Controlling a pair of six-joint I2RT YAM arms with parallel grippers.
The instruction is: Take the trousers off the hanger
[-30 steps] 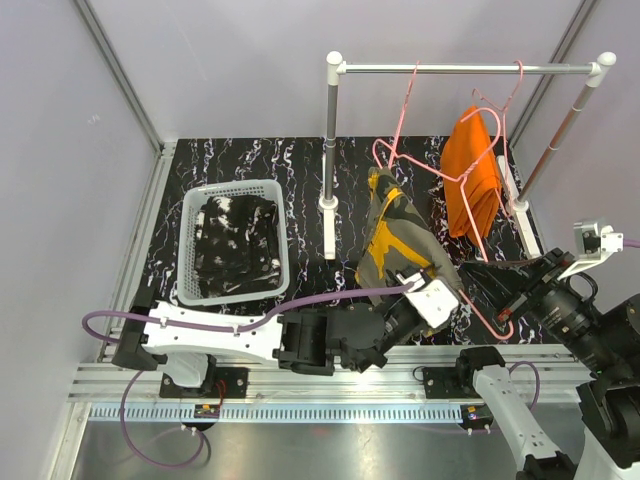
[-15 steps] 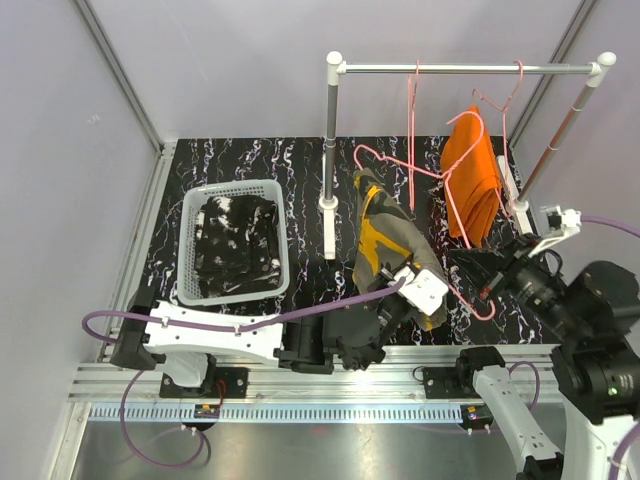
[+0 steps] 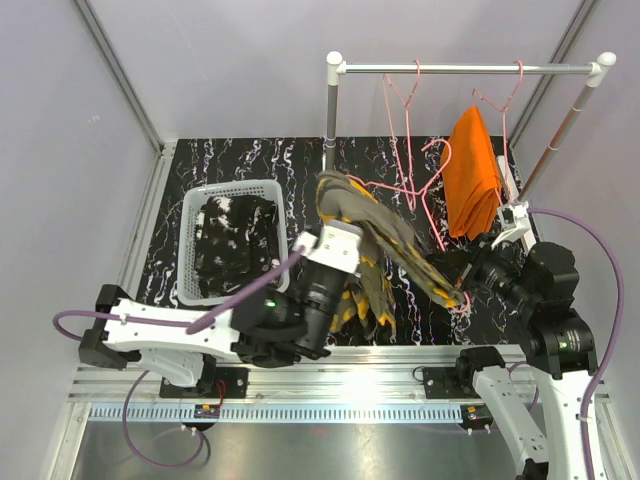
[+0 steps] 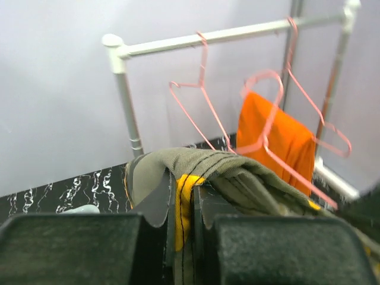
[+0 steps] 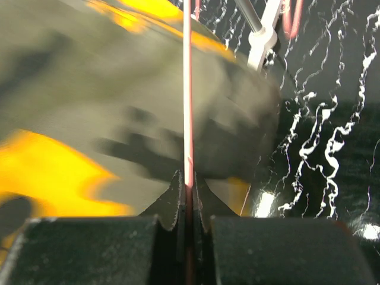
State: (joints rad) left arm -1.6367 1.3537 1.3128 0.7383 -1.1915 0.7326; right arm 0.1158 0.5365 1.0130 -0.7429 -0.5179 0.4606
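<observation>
Left pincer (image 4: pixel 184 205) clamps camouflage trousers (image 4: pixel 237 178); right pincer (image 5: pixel 187 196) nips their hanger (image 5: pixel 188 89). Dark trousers (image 3: pixel 235 245) in basket (image 3: pixel 232 187) leftward; orange trousers (image 3: pixel 475 180) beyond still hung.

My left gripper (image 4: pixel 183 209) pinches the camouflage trousers (image 4: pixel 238 176); behind, orange trousers (image 4: pixel 279 139) hang on a pink hanger (image 4: pixel 265 76) under the rail (image 4: pixel 237 33).
</observation>
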